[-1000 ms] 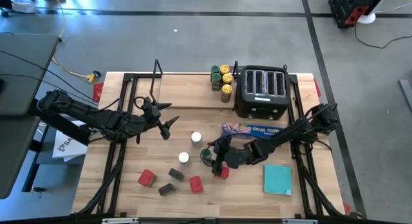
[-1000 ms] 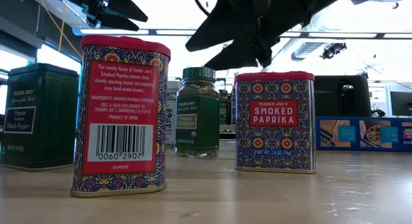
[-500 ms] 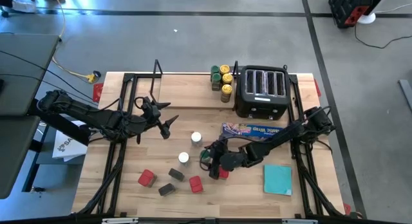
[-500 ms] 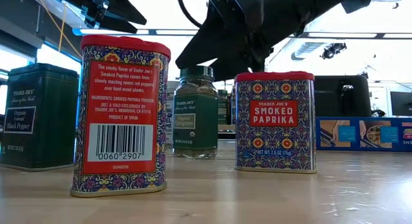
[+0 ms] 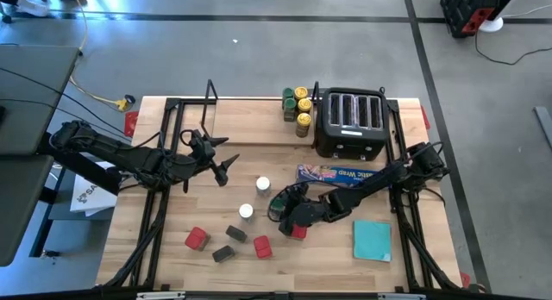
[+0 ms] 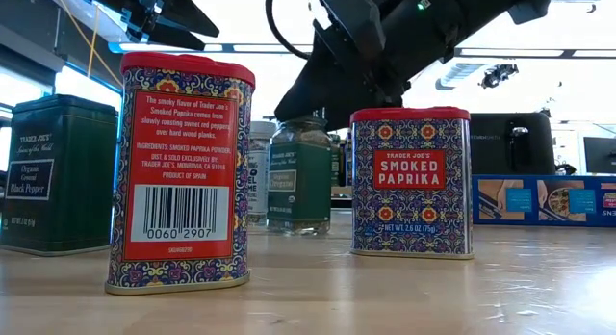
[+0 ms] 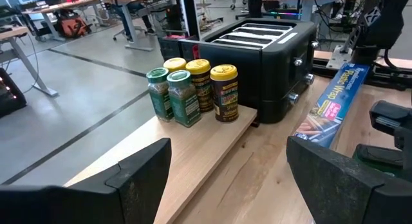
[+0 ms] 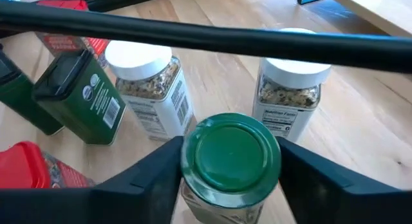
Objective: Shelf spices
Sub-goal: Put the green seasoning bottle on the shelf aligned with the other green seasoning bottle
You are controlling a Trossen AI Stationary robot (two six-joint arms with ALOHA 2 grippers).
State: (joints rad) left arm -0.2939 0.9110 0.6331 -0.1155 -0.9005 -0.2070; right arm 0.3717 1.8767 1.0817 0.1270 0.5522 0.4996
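Green-lid jar [image 8: 230, 156]: an oregano jar standing upright on the table, just behind the smoked paprika tin [image 6: 411, 181] in the low view. It is the one we judge to be in hand now.
Right gripper [image 5: 282, 210]: down over that jar, one finger on either side of the lid. The fingers are closing in at the lid's sides, and we cannot tell whether they touch it yet.
Neighbours: two white-lid jars [image 8: 136, 60] stand just beyond the green one. A dark green tin [image 8: 82, 98] and a red tin [image 8: 29, 159] sit close to one side.
Shelf [image 7: 199, 143]: the light-wood plank beside the black toaster [image 7: 267, 60]. Five jars [image 7: 192, 89] already stand on it, two green-lidded and three yellow-lidded.
Left gripper [image 5: 226, 163]: waiting above the table, well apart from the spices, with its fingers spread wide and empty.
Stage: we judge the task early on, with most spices still on the table.
Risk, grip: the lid is round and smooth, so an off-centre close could squirt the jar sideways or tip it.
Risk, crowding: a sideways shove could knock the paprika tin or the white-lid jars over.
Risk, placing: the shelved jars are bunched near the toaster, so a careless set-down could topple them.
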